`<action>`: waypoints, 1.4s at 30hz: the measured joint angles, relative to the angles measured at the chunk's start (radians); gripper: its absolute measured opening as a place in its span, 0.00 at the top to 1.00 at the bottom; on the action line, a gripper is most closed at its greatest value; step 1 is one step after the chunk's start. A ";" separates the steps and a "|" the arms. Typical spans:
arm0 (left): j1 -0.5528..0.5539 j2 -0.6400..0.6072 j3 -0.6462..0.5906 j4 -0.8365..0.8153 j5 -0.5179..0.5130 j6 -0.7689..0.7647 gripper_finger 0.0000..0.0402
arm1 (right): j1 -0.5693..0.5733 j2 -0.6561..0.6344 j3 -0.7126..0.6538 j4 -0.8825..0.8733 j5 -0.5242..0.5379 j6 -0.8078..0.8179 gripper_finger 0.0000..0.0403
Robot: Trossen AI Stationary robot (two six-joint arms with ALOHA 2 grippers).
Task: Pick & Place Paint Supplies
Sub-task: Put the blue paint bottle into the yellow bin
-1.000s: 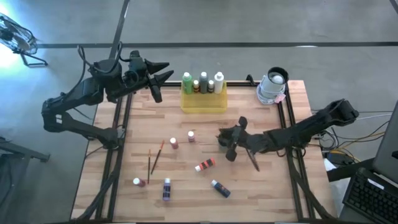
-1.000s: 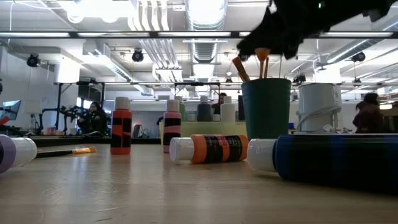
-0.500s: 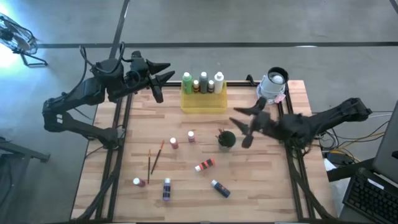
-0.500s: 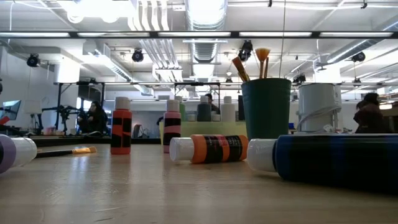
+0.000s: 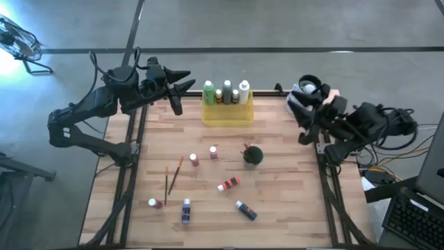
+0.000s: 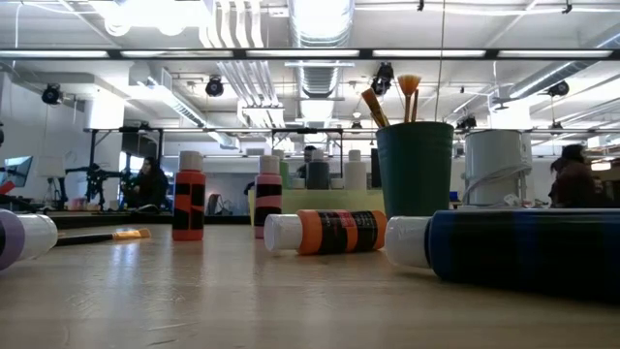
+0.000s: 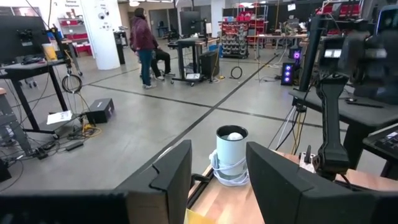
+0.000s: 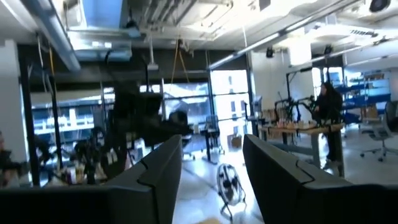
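In the low view a purple bottle (image 6: 24, 236) is running off the frame's left edge, and a blue bottle (image 6: 523, 247) is getting cut by the right edge. The brushes in the green cup (image 6: 416, 167) are showing only their tips there. Bottles in the yellow tray (image 6: 320, 201) are partly hiding behind nearer ones. The right gripper (image 5: 305, 118) is showing plainly overhead, its fingers part open

Two black jointed arms, angular dark fingers (image 7: 171, 180), trailing cables
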 joint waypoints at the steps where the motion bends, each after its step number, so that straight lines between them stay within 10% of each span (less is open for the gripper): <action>1: 0.000 0.000 0.000 0.000 0.000 0.000 0.61 | 0.000 0.002 0.019 0.002 0.000 -0.013 0.60; 7: 0.000 0.000 0.000 -0.005 0.000 0.000 0.61 | 0.002 0.028 0.111 -0.065 0.000 -0.025 0.66; 18: 0.000 0.000 0.000 -0.004 0.000 0.000 0.61 | 0.100 0.158 0.399 -0.848 0.002 0.505 0.77; 42: 0.000 0.000 0.000 -0.004 0.000 0.000 0.61 | 0.336 0.612 0.819 -1.507 0.055 1.171 0.96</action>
